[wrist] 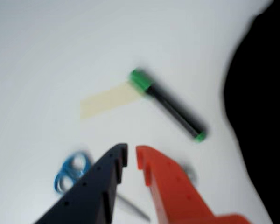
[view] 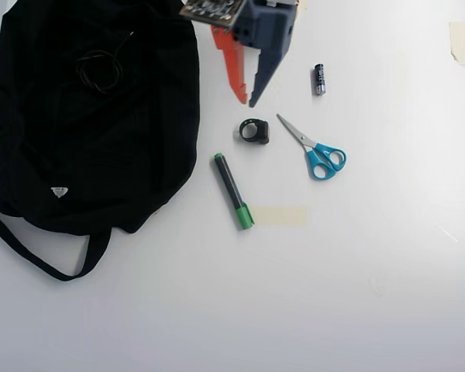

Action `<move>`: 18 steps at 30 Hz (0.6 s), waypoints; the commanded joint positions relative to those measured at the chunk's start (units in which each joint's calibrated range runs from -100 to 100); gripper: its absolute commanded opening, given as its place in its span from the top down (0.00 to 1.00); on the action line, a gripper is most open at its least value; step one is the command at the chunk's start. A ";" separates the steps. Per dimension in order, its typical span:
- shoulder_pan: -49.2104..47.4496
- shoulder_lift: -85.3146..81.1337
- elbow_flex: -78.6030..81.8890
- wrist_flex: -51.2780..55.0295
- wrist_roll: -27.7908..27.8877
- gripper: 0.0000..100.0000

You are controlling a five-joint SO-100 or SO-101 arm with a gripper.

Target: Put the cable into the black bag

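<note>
Empty and slightly parted, my gripper hovers mid-frame; cable already lies on the bag upper left, so I'd retreat.

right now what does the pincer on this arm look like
The pincer has two plastic fingers of different colours: one orange-red, one dark navy, almost black. The dark one has a stepped, notched inner edge and small round holes along its side. In the overhead view a circuit board sits on its dark blue base.

White table top under even soft light, beige tape strip below the tool, another at far right edge
</note>
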 commanded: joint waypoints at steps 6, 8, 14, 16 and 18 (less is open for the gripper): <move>-2.75 -19.62 33.24 -15.21 -0.06 0.98; -2.97 -24.10 40.70 -18.91 -0.06 0.98; -4.54 -39.62 61.37 -26.92 3.62 0.98; -4.54 -45.01 67.57 -27.01 3.77 0.98; -5.07 -50.74 72.96 -27.01 3.77 0.98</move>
